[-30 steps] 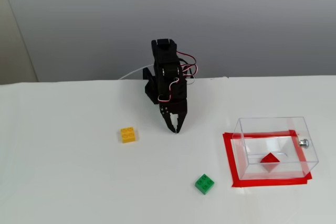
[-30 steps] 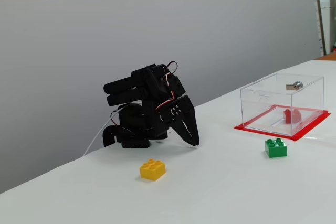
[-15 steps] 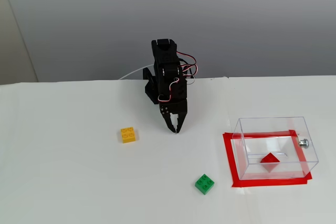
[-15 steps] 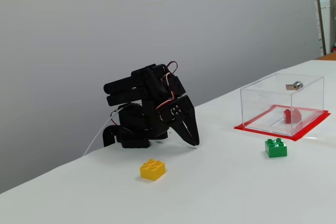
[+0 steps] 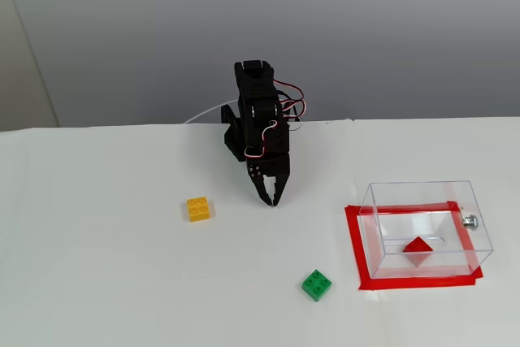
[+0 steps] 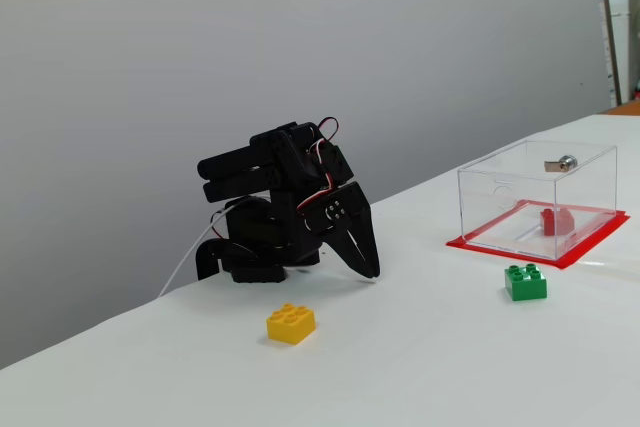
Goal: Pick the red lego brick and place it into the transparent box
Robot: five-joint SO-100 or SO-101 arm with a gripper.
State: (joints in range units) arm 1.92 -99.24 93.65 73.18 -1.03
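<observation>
The red lego brick (image 5: 418, 248) (image 6: 557, 221) lies tilted inside the transparent box (image 5: 398, 193) (image 6: 500, 192), which stands on a red tape outline at the right in both fixed views. A small silver knob (image 5: 470, 220) sits on the box's right wall. My black gripper (image 5: 272, 198) (image 6: 370, 269) is folded down near the arm's base, its tips pointing at the table, jaws together and empty. It is well to the left of the box.
A yellow brick (image 5: 197, 209) (image 6: 291, 323) lies left of the gripper. A green brick (image 5: 316, 284) (image 6: 525, 282) lies in front, left of the red tape outline (image 5: 355, 237) (image 6: 560, 256). The white table ends at a grey wall behind the arm.
</observation>
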